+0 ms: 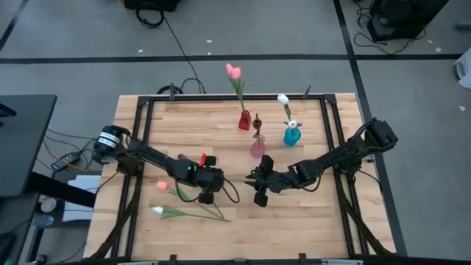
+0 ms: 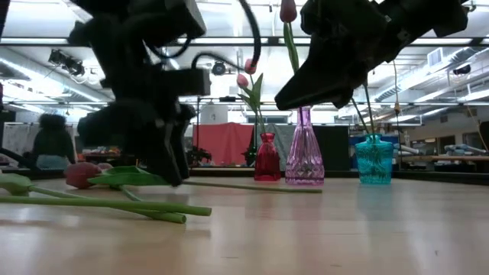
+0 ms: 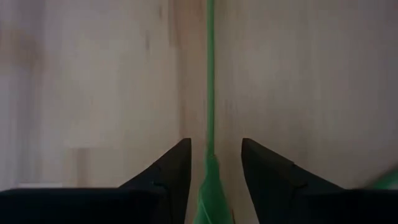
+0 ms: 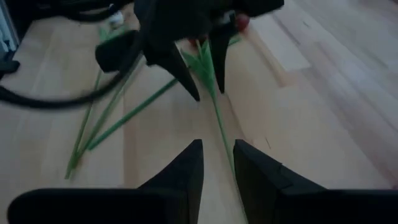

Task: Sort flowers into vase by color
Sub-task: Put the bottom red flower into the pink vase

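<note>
A dark tulip [image 1: 162, 185] lies flat on the table, and its green stem [image 3: 210, 93] runs between the fingers of my left gripper [image 1: 206, 194]. That gripper points down at a slant, open, one finger on each side of the stem [image 4: 214, 115] with a gap on both. My right gripper [image 1: 253, 182] hovers above the table [image 2: 306, 84] just right of it, pointing toward the left gripper, slightly open and holding nothing. A white tulip [image 1: 157, 211] lies nearer the table's near edge. A red vase [image 1: 244, 121] holds pink tulips, a clear pink vase [image 1: 257, 148] a dark one, a teal vase [image 1: 292, 135] a white one.
The three vases stand close together toward the far side of the table, just beyond my right gripper. The white tulip's stem [image 1: 199, 216] stretches across the near left part of the table. A black frame [image 1: 143, 140] borders the table.
</note>
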